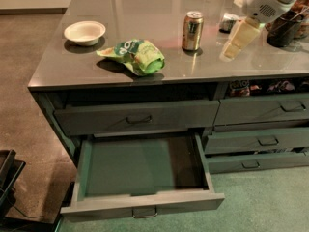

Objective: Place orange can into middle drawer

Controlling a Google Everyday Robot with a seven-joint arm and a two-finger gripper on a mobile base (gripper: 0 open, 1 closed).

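The orange can [192, 30] stands upright on the grey counter [145, 8], right of centre, with its silver top showing. My gripper [229, 51], cream-coloured on a white arm, hangs well above the counter a short way to the right of the can and does not touch it. It holds nothing that I can see. The middle drawer [145, 204] is pulled fully out below the counter's front, and its green inside is empty.
A green snack bag [135, 55] and a white bowl [84, 32] lie left of the can. A foil packet [227, 23] and a dark container [282, 30] sit behind the gripper. The shut top drawer [137, 117], narrower shut drawers [263, 140] and black floor equipment [7, 173] also show.
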